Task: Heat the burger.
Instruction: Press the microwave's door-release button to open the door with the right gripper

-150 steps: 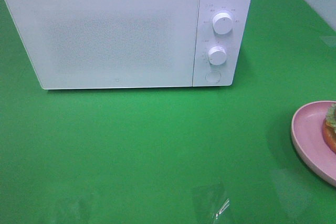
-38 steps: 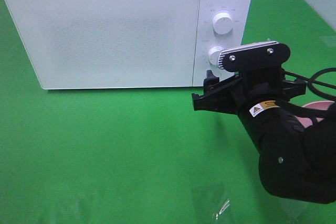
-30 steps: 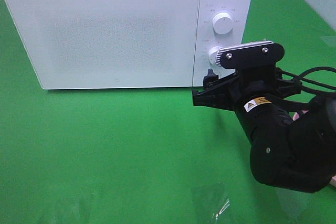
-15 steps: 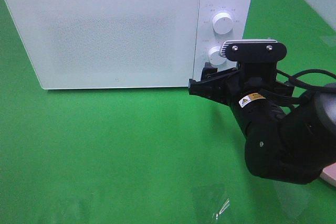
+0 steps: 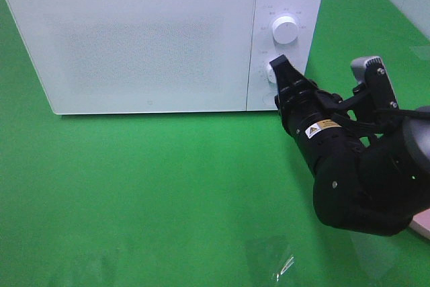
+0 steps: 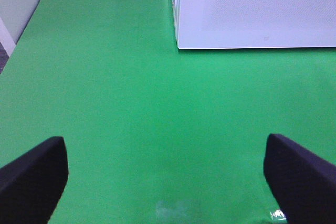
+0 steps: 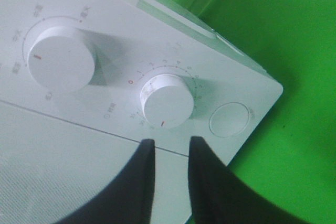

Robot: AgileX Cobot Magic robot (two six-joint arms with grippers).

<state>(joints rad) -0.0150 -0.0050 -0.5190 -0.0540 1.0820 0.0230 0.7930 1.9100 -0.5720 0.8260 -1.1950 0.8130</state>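
1. i see the microwave [image 5: 161, 38] door shut, so my job now is the round door button [image 7: 229, 119] below the lower dial [image 7: 168, 101].
2. my right gripper [image 7: 170, 148] has its fingers nearly together, holding nothing; i have yet to press squarely with the tips, clear of that dial.
3. my left gripper [image 6: 168, 169] is wide apart and idle.
4. the burger is out of view.

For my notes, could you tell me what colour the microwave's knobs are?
White, with a small red marker on the lower knob; clearest in the right wrist view.
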